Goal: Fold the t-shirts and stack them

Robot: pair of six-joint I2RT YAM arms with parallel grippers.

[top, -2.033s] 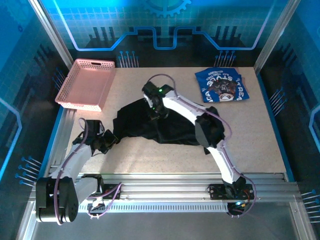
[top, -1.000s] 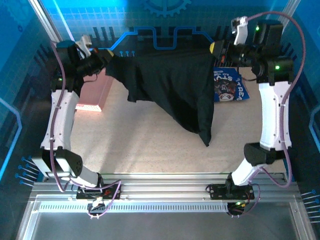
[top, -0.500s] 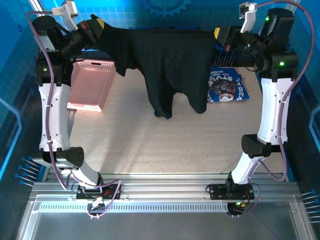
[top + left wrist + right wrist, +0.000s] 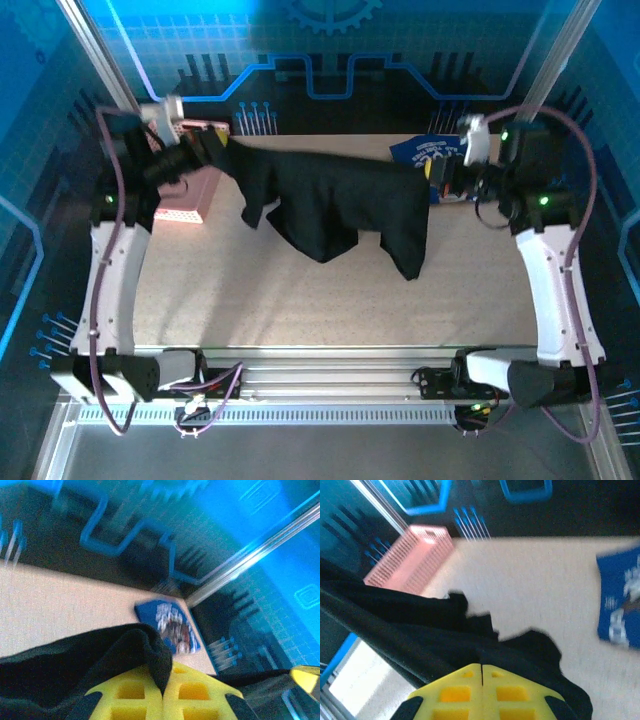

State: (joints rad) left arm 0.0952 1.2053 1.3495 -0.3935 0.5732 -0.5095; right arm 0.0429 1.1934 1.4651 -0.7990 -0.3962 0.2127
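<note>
Speckled beige table (image 4: 300, 300); above its far half hangs one black t-shirt (image 4: 330, 205), stretched in the air between the two arms with its lower folds drooping. Pink lattice basket (image 4: 188, 203) at far left; blue bag (image 4: 415, 150) with white lettering, lying flat at far right. Left gripper (image 4: 207, 150) and right gripper (image 4: 437, 178), yellow pads pressed fully together, each pinching one end of the black t-shirt.
</note>
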